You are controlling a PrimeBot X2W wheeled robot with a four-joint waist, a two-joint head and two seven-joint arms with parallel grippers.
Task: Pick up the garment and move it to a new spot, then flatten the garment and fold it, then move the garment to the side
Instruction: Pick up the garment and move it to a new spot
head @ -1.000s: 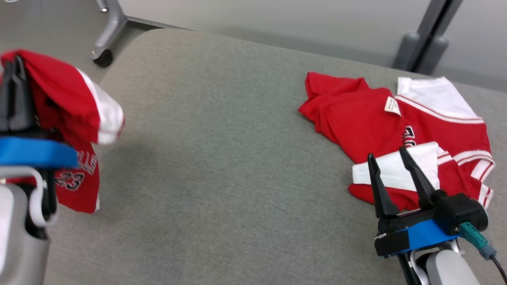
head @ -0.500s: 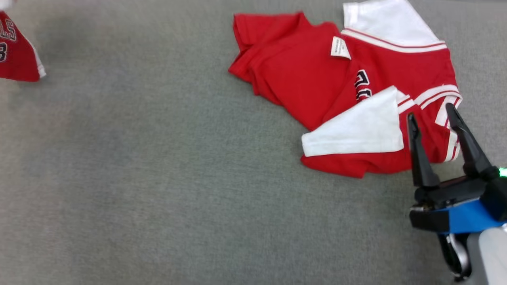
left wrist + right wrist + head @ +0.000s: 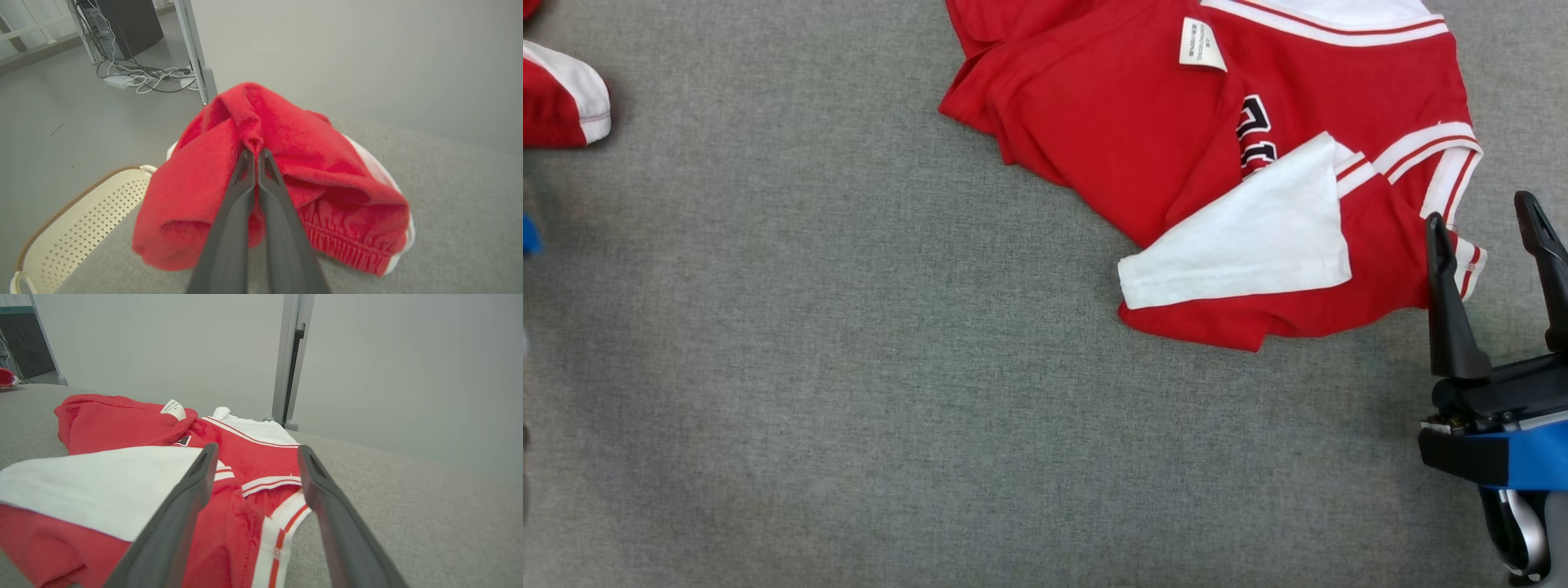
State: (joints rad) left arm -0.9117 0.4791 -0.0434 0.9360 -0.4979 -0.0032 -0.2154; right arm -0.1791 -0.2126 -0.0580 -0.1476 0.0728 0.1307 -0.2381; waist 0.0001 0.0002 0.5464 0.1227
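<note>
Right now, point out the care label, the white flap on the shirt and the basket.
care label point(image 3: 1201, 42), head view, middle of the tag.
white flap point(image 3: 1250, 237), head view, middle of the white panel.
basket point(image 3: 77, 218), left wrist view, perforated cream wall.

The jersey point(image 3: 1143, 139) is bright red, with white sleeves point(image 3: 1250, 237), red-and-white striped trim, black numerals point(image 3: 1254, 135) outlined in white and a white label point(image 3: 1201, 42) with faint grey print. The bunched garment point(image 3: 310, 163) is the same red with a white edge. The cushion point(image 3: 849, 367) is flecked grey. The right gripper point(image 3: 1483, 211) has black fingers on a blue mount point(image 3: 1531, 465), and the left gripper point(image 3: 256, 153) has dark grey ones. The basket point(image 3: 73, 220) is cream, dotted with holes and brown-rimmed.
</note>
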